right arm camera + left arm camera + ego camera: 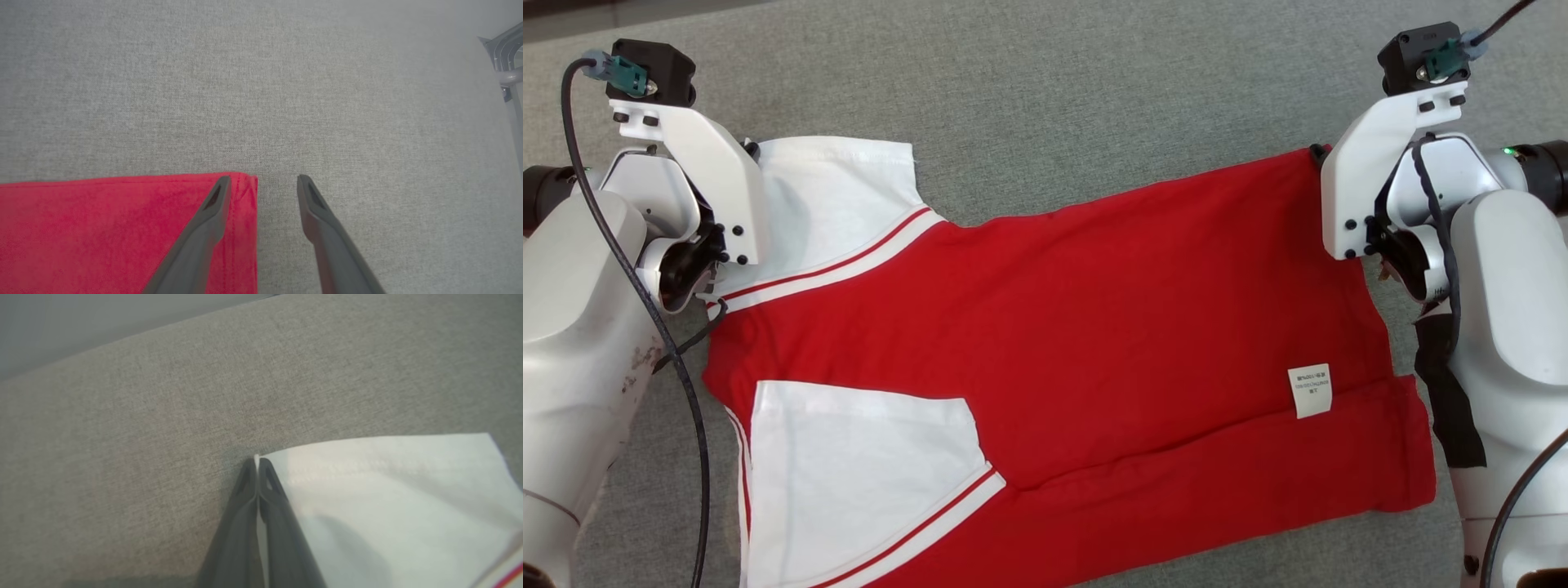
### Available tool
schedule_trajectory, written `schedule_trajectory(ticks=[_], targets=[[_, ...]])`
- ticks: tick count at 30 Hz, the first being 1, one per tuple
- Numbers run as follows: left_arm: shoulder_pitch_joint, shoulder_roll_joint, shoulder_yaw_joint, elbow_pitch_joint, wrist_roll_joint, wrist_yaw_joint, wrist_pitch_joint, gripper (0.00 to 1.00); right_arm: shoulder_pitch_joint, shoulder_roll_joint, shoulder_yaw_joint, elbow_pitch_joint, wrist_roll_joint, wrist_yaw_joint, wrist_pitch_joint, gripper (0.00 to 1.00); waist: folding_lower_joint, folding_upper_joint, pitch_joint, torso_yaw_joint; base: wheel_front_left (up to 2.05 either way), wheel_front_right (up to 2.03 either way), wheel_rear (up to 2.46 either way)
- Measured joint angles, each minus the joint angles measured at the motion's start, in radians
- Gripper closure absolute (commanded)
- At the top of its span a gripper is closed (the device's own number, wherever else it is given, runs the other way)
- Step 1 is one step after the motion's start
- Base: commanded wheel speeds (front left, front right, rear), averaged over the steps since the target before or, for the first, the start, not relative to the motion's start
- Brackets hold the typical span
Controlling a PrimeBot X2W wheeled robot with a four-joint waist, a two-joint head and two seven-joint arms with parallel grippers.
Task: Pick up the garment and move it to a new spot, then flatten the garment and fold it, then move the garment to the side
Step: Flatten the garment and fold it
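Pincers first: the left pincer [257,460] is clamped tight, its two dark fingers pressed together with a thin sliver of white cloth caught between the tips. I'm reading that as a grip on the far outer corner of the white sleeve [841,196]. On the other side, the right pincer [263,179] stands wide apart and has nothing in it. One of its fingers [212,212] lies over the red corner, the other is over bare grey cloth surface [1054,90], and the hem edge runs up the gap between them. Whether that finger actually presses the fabric, I can't tell from here. The garment [1094,310] is spread across the surface in front of me: a red body with white sleeves trimmed in red and white stripes out to my left, and the hem out to my right. Its near edge looks doubled over along the length, and a small white label [1310,390] shows close to the hem. Both wrists sit at the far corners of the cloth, one at each end.
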Motion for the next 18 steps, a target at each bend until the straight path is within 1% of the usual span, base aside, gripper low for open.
schedule_trajectory(ticks=[1,2,3,4,5,6,8,10,11,13,14,16,18], targets=[[0.0,-0.001,-0.001,-0.003,0.0,0.001,0.0,1.0,-0.009,0.0,0.0,0.008,0.0,0.0,0.004,0.21,0.0,0.0001,0.001,0.002,0.0,0.0,0.0],[-0.001,-0.002,-0.001,-0.006,0.0,0.001,0.0,1.0,-0.016,0.0,0.0,0.019,-0.001,0.0,0.006,0.29,0.0,0.0,0.003,0.005,0.0,0.0,0.0],[-0.001,-0.003,-0.001,-0.008,0.0,0.003,0.0,1.0,-0.022,-0.001,0.001,0.031,-0.002,0.0,0.012,0.33,0.0,0.0,0.004,0.007,0.0,0.0,0.0],[-0.002,-0.004,-0.002,-0.011,0.0,0.003,-0.001,1.0,-0.025,0.0,0.0,0.041,-0.001,0.0,0.016,0.33,0.0,0.0,0.006,0.01,0.0,0.0,0.0],[-0.003,-0.004,-0.002,-0.013,0.0,0.003,-0.001,1.0,-0.028,-0.001,0.002,0.054,0.0,0.0,0.021,0.42,0.0,0.0,0.008,0.012,0.0,0.0,0.0],[-0.005,-0.005,-0.002,-0.015,0.0,0.003,-0.001,1.0,-0.032,-0.001,0.003,0.066,0.004,0.0,0.026,0.47,0.0,0.0,0.01,0.014,0.0,0.0,0.0],[-0.007,-0.007,-0.003,-0.018,0.0,0.003,-0.001,1.0,-0.04,-0.001,0.011,0.089,0.019,0.0,0.029,0.48,0.0,0.0,0.014,0.019,0.0,0.0,0.0],[-0.011,-0.007,-0.002,-0.02,0.0,0.003,-0.004,1.0,-0.05,-0.001,0.015,0.104,0.022,0.0,0.024,0.51,0.0001,0.0,0.019,0.023,0.0,0.0,0.0],[-0.013,-0.008,-0.003,-0.021,0.0,0.003,-0.005,1.0,-0.056,-0.002,0.018,0.115,0.023,0.0,0.025,0.55,0.0,0.0001,0.021,0.025,0.0,0.0,0.0],[-0.016,-0.009,-0.003,-0.022,-0.001,0.003,-0.006,1.0,-0.064,-0.002,0.022,0.129,0.031,0.0,0.024,0.65,0.0,0.0,0.023,0.029,0.0,0.0,0.0],[-0.016,-0.009,-0.002,-0.021,-0.002,0.003,-0.006,1.0,-0.066,-0.002,0.026,0.133,0.033,0.0,0.02,0.74,0.0,0.0001,0.023,0.031,0.0,0.0,0.0],[-0.016,-0.011,-0.002,-0.022,-0.008,-0.001,-0.012,1.0,-0.068,-0.001,0.029,0.139,0.033,0.0,0.003,1.0,0.0,0.0,0.022,0.033,0.0,0.0,0.0],[-0.01,-0.011,0.003,-0.024,-0.017,-0.012,-0.025,1.0,-0.068,-0.001,0.03,0.141,0.033,0.0,-0.013,1.0,0.0,0.0,0.017,0.034,0.0,0.0,0.0]])
